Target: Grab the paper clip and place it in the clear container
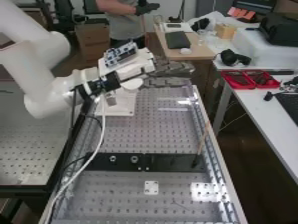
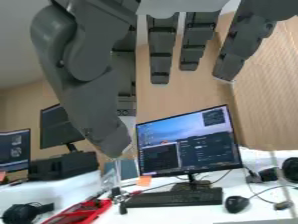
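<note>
Hand [image 1: 166, 72] is held out level over the far part of the perforated bench [image 1: 126, 132], at the end of the white arm [image 1: 40, 55]. Its fingers [image 2: 161, 50] are straight and spread, the thumb [image 2: 86, 90] stands well apart from them, and nothing is gripped. Where the paper clip lies I cannot tell. A faint thin mark [image 1: 178, 203] on the near part of the bench, beside a small white plate [image 1: 151, 187], might be it, but it is too slight to name. Nor can I place the clear container with any certainty: pale glints [image 1: 184, 101] on the bench below the fingers could be its edges or just reflections.

Across the bench runs a black bar [image 1: 156, 162] with two round metal fittings [image 1: 112, 159], and a thin wooden rod [image 1: 203, 140] slants up near its right end in the high view. In the wrist view the hand faces a monitor [image 2: 189, 140] and a keyboard [image 2: 174, 198].

I judge this to be the opening step, ahead of any grasp. The next move calls for finding the clip, turning the palm down and coming in low over it, then closing thumb and fingertip in a fine pinch. Something so thin could slip beneath the tips or catch in a hole.
</note>
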